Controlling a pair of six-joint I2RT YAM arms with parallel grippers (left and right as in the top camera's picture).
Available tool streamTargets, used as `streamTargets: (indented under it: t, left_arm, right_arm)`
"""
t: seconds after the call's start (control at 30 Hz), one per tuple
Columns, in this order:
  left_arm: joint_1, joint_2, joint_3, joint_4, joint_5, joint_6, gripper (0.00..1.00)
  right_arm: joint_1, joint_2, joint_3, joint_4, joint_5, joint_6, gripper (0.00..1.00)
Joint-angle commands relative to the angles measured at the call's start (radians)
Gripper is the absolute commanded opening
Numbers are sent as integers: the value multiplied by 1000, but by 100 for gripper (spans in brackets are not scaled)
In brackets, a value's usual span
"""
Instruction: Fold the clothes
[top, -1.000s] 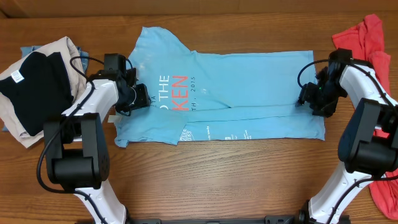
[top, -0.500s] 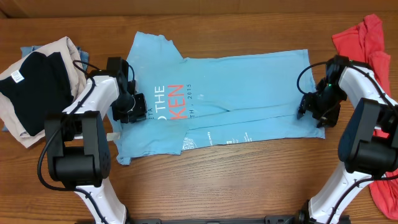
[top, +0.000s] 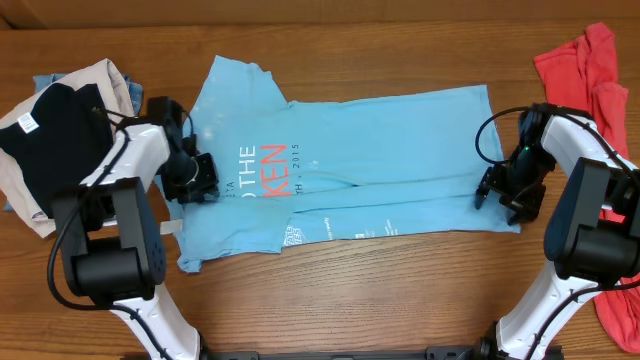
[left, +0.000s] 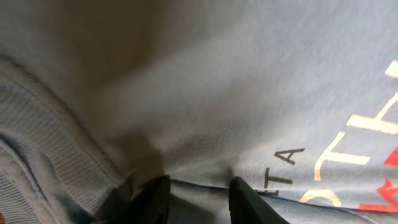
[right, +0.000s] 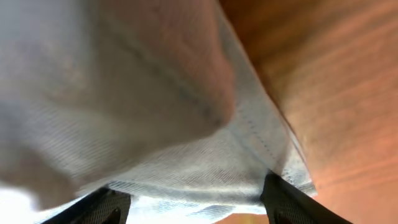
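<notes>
The clothes (top: 370, 150), a light blue T-shirt with red and white chest lettering, lie spread flat across the table, collar end to the left. My left gripper (top: 198, 180) sits at the shirt's left side beside the lettering. In the left wrist view it (left: 196, 196) is partly open over the blue fabric (left: 205, 93). My right gripper (top: 497, 194) is low at the shirt's right hem. In the right wrist view its jaws (right: 196, 202) stand wide apart, and the hem (right: 186, 168) lies across the gap between them.
A heap of beige, black and denim garments (top: 55, 140) lies at the left edge. Red cloth (top: 585, 70) lies at the far right, with more red cloth (top: 622, 320) at the near right corner. Bare wooden table (top: 350, 290) shows in front of the shirt.
My left gripper has pulled left and slightly nearer, dragging the shirt's collar end with it. My right gripper slid along the hem toward the near corner.
</notes>
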Motion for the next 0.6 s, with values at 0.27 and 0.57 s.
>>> streamTargets:
  t: [0.27, 0.57]
  left_arm:
    - [42, 60, -29, 8, -80, 29, 37]
    - [37, -199, 61, -27, 33, 29, 46]
  right_arm:
    - [-19, -14, -21, -29, 74, 65, 74]
    - [6, -257, 80, 10, 74, -1, 78]
